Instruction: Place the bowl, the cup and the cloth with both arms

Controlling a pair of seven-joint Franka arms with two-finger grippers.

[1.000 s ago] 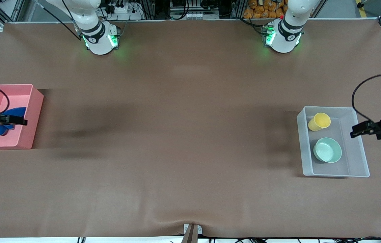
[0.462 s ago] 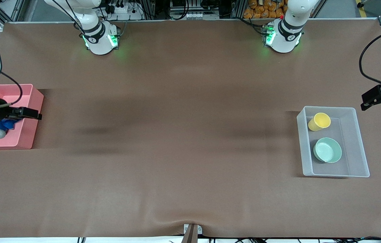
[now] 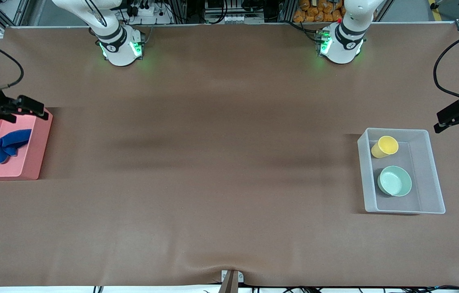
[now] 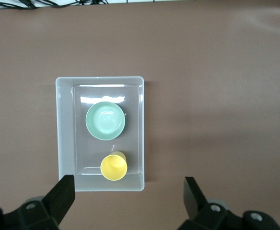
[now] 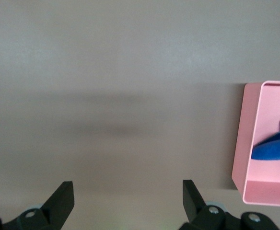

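The pale green bowl (image 3: 394,181) and the yellow cup (image 3: 384,146) stand in a clear plastic bin (image 3: 436,179) at the left arm's end of the table. The cup is farther from the front camera than the bowl. Both also show in the left wrist view, the bowl (image 4: 105,120) and the cup (image 4: 113,166). The blue cloth (image 3: 9,144) lies crumpled in a pink bin (image 3: 38,150) at the right arm's end, and it also shows in the right wrist view (image 5: 274,146). My left gripper (image 3: 442,122) is open and empty, up beside the clear bin. My right gripper (image 3: 30,110) is open and empty over the pink bin's rim.
The brown table cover runs bare between the two bins. The two arm bases with green lights (image 3: 121,47) (image 3: 339,44) stand along the table's edge farthest from the front camera. Cables hang from both wrists near the table's ends.
Both grippers have lifted away from over their bins toward the bases' side of the table. The cloth now lies uncovered in the pink bin. Bowl and cup have not moved.
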